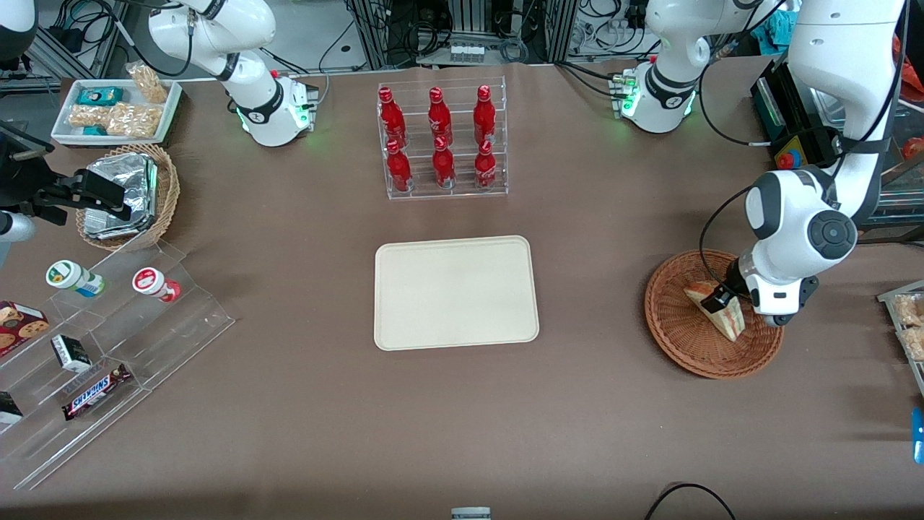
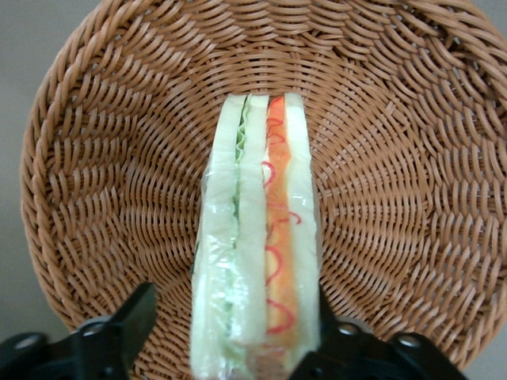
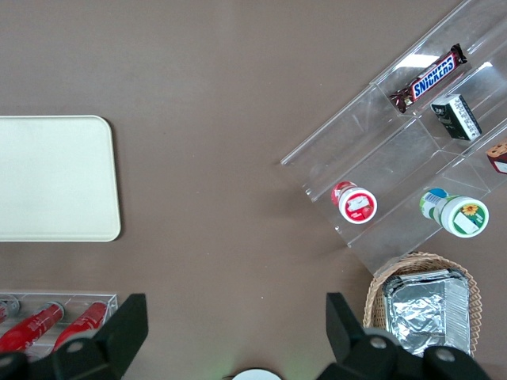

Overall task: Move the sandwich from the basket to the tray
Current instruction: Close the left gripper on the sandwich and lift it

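Note:
The sandwich point(image 1: 730, 321) point(image 2: 257, 237), a clear-wrapped white-bread wedge with green and red-orange layers, stands on edge in the reddish-brown wicker basket point(image 1: 671, 339) point(image 2: 119, 158) toward the working arm's end of the table. My left gripper point(image 1: 720, 297) point(image 2: 238, 317) is down in the basket, open, with its jaws on either side of the sandwich. One finger point(image 2: 131, 324) stands a little apart from the bread, and the other touches the wrap. The cream tray point(image 1: 455, 292) point(image 3: 55, 178) lies bare at mid-table.
A clear rack of red bottles point(image 1: 442, 141) stands farther from the front camera than the tray. Toward the parked arm's end are a tan basket of foil packets point(image 1: 130, 195), a white snack tray point(image 1: 115, 108) and an acrylic stepped shelf point(image 1: 108, 347).

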You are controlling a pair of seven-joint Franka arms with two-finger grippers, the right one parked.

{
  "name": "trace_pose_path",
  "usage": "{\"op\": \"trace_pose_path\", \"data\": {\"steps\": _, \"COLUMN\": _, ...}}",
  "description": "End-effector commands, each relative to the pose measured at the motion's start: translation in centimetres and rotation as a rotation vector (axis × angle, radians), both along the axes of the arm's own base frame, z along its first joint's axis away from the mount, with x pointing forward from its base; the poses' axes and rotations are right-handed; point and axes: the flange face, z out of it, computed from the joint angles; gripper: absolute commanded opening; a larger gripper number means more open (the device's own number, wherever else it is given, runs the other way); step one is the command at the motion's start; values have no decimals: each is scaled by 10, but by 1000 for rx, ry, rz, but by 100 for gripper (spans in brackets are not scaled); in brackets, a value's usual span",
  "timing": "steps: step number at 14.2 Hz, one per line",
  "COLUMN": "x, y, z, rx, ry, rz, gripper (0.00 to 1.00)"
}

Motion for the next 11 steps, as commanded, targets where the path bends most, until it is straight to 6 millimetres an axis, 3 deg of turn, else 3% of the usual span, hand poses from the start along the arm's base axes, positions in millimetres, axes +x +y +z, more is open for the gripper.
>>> {"op": "trace_pose_path", "data": {"steps": 1, "x": 9, "y": 0, "z": 12, "rx": 3, "ry": -26, "rz": 24, "gripper": 3}}
{"op": "trace_pose_path", "data": {"steps": 3, "x": 17, "y": -3, "z": 26, "rx": 6, "ry": -40, "rz": 16, "gripper": 1}}
{"op": "trace_pose_path", "data": {"steps": 5, "x": 23, "y": -25, "z": 40, "rx": 11, "ry": -19, "rz": -46, "gripper": 0}}
{"op": "trace_pose_path", "data": {"steps": 7, "x": 31, "y": -67, "z": 65, "rx": 9, "ry": -5, "rz": -170, "gripper": 0}}
{"op": "trace_pose_path", "data": {"steps": 9, "x": 44, "y": -108, "z": 95, "rx": 23, "ry": 60, "rz": -443, "gripper": 2}}
{"op": "trace_pose_path", "data": {"steps": 11, "x": 46, "y": -175, "z": 105, "rx": 18, "ry": 86, "rz": -565, "gripper": 0}}
